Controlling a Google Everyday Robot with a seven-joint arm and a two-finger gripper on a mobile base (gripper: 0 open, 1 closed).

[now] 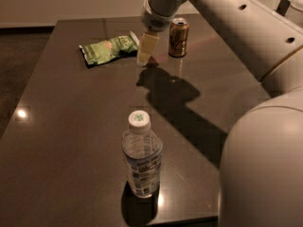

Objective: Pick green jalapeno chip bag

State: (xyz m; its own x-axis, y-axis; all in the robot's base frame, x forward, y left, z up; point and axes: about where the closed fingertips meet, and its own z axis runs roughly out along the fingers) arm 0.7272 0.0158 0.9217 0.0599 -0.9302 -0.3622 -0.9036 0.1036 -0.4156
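The green jalapeno chip bag [110,49] lies flat on the dark table [71,122] at the back left, light green with white sealed ends. My gripper [144,56] hangs from the white arm just right of the bag's right end, fingers pointing down, well above the table. Nothing shows held in it. The bag is apart from the gripper by a small gap.
A bronze soda can [179,37] stands upright right of the gripper. A clear water bottle [141,157] with a white cap stands near the table's front edge. My white arm [246,37] crosses the upper right and its bulk fills the lower right.
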